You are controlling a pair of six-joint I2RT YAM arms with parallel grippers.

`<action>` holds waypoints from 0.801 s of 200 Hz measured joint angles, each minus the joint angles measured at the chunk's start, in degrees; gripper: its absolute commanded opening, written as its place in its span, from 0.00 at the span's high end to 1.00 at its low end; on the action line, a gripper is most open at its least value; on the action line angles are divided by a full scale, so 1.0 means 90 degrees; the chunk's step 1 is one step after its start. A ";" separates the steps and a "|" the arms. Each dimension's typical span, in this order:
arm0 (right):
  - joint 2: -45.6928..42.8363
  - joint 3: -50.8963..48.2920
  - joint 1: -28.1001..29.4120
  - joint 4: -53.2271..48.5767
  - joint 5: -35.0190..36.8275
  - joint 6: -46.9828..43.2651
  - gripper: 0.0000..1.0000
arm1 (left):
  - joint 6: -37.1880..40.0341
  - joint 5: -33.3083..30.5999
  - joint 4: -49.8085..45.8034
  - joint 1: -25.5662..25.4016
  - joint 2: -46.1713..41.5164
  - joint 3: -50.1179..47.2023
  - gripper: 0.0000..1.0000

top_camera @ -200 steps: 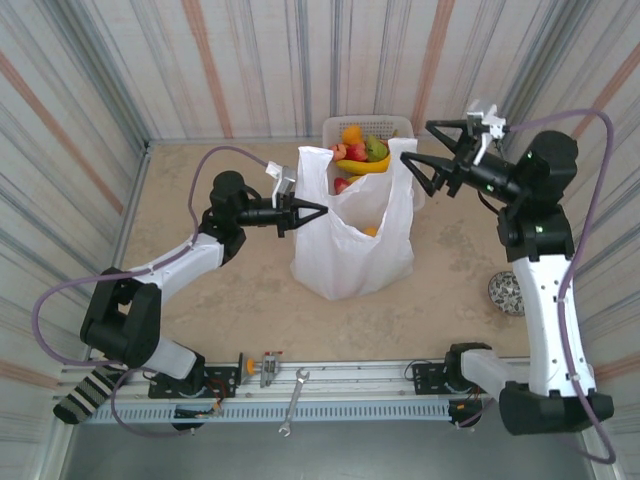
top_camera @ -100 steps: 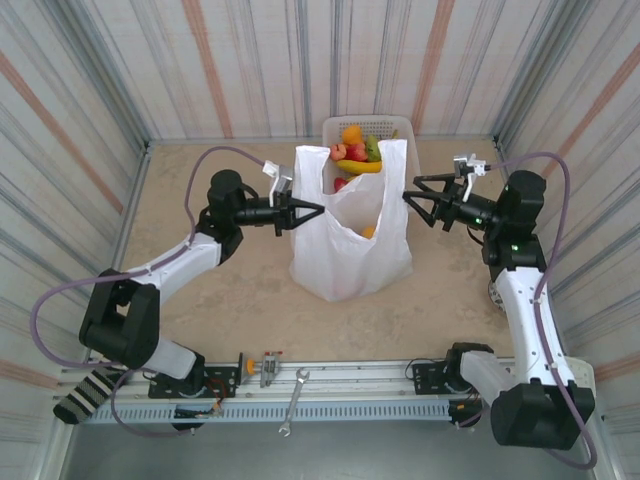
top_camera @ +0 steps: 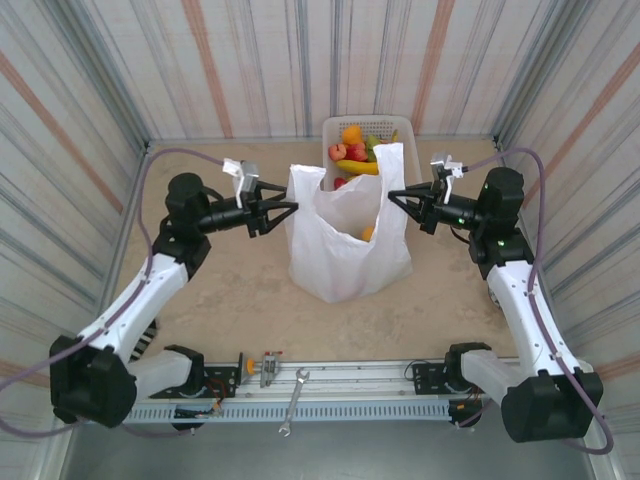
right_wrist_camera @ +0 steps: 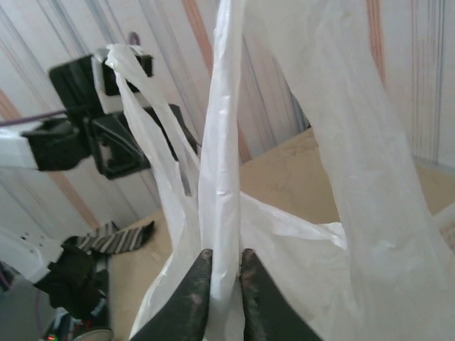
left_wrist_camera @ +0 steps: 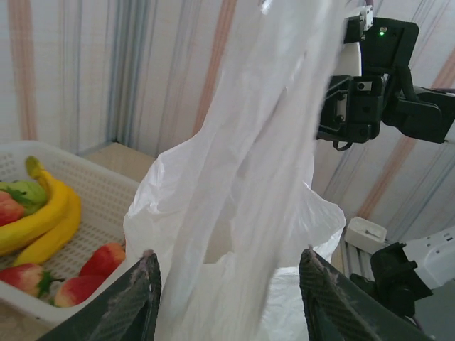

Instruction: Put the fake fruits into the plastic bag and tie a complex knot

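The white plastic bag (top_camera: 345, 250) stands upright mid-table, mouth open, with an orange fruit (top_camera: 368, 233) inside. My right gripper (top_camera: 393, 196) is shut on the bag's right handle (right_wrist_camera: 222, 163), a strip pinched between its dark fingers (right_wrist_camera: 193, 291). My left gripper (top_camera: 287, 213) is open, just left of the bag's left handle (top_camera: 301, 176). That handle (left_wrist_camera: 263, 142) rises ahead between the spread fingers (left_wrist_camera: 138, 298). More fake fruits lie in the white basket (top_camera: 392, 124) behind the bag: bananas (top_camera: 362, 167), an orange (top_camera: 351, 133), an apple (top_camera: 339, 151), a green pear (top_camera: 376, 147). No knot shows.
Striped walls close in the sandy table on three sides. A metal rail (top_camera: 340, 385) with a wrench (top_camera: 294, 400) runs along the near edge. The basket (left_wrist_camera: 92, 192) sits close behind the bag, holding bananas (left_wrist_camera: 39, 217) and red fruits (left_wrist_camera: 89, 273).
My left gripper let go of the bag's left handle, opened and drew back to the left. My right gripper came down to the right handle and shut on it.
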 measured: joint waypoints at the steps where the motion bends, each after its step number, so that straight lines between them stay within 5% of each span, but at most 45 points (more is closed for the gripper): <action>1: 0.0000 0.0000 0.0000 0.0000 0.0000 0.0005 0.98 | 0.0015 -0.0022 -0.0051 0.0000 -0.0051 0.0000 0.46; 31: 0.0000 0.0000 0.0010 -0.0046 0.0005 -0.0058 1.00 | 0.0335 -0.0420 -0.1069 -0.0362 -0.1044 0.0073 0.40; 66: 0.0000 0.0000 0.0010 -0.0090 0.0002 -0.0068 1.00 | 0.0865 -0.1236 -0.1579 -0.2086 -0.1438 0.0321 0.35; 91: -0.0002 0.0000 0.0019 -0.0092 0.0002 -0.0109 1.00 | 0.1035 -0.1617 -0.1583 -0.2705 -0.0797 0.0818 0.31; 160: -0.0049 0.0000 0.0131 -0.0143 0.0002 -0.0345 1.00 | 0.1066 -0.1953 -0.1243 -0.2727 0.1948 0.3337 0.24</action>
